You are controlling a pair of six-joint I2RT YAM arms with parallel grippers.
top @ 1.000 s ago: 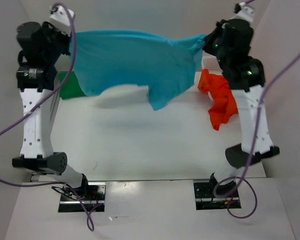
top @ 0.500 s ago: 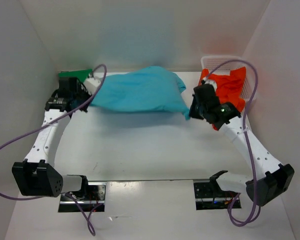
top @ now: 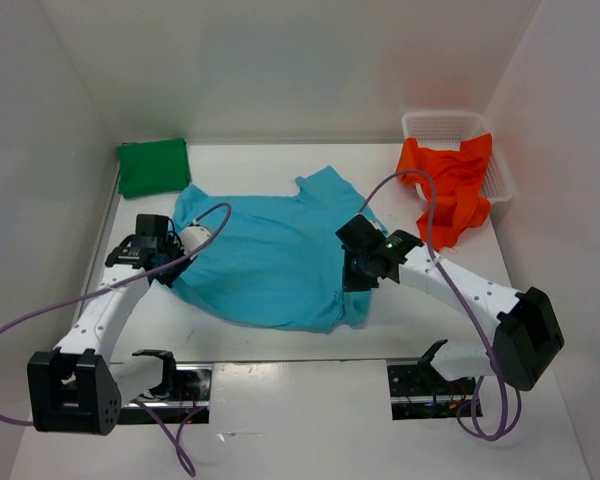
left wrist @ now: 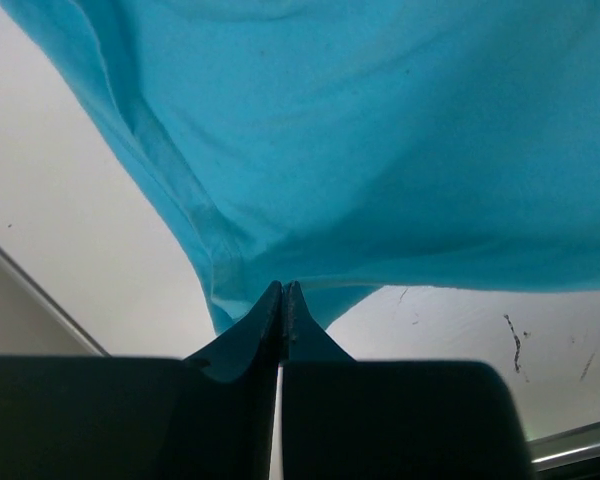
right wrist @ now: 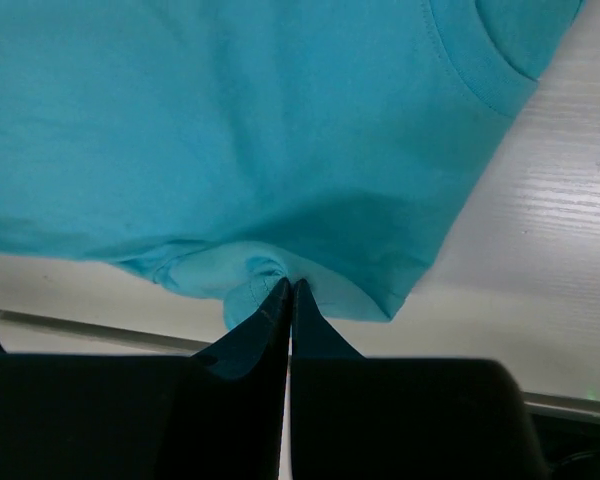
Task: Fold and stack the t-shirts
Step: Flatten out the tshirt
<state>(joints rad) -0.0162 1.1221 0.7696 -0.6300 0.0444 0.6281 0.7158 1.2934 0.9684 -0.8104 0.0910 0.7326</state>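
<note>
The turquoise-blue t-shirt [top: 270,255] lies partly spread on the table, its collar toward the right. My left gripper [top: 178,263] is shut on its left edge, and the left wrist view shows the closed tips [left wrist: 283,290] pinching a corner of the cloth [left wrist: 380,150]. My right gripper [top: 353,276] is shut on its right edge, where the fabric [right wrist: 230,120] bunches at the closed tips [right wrist: 288,287]. The dark green t-shirt [top: 153,166] lies folded at the back left. The orange-red t-shirt [top: 445,185] hangs crumpled over the basket's front.
A white mesh basket [top: 445,125] stands at the back right corner. White walls close in the table at the left, back and right. Purple cables loop from both arms. The table's near edge [top: 300,360] runs just in front of the turquoise shirt.
A second ago both arms held the turquoise shirt stretched high in the air. They have dropped and drawn it toward the near side, and its far part now lies on the table while they still hold its near edge up.
</note>
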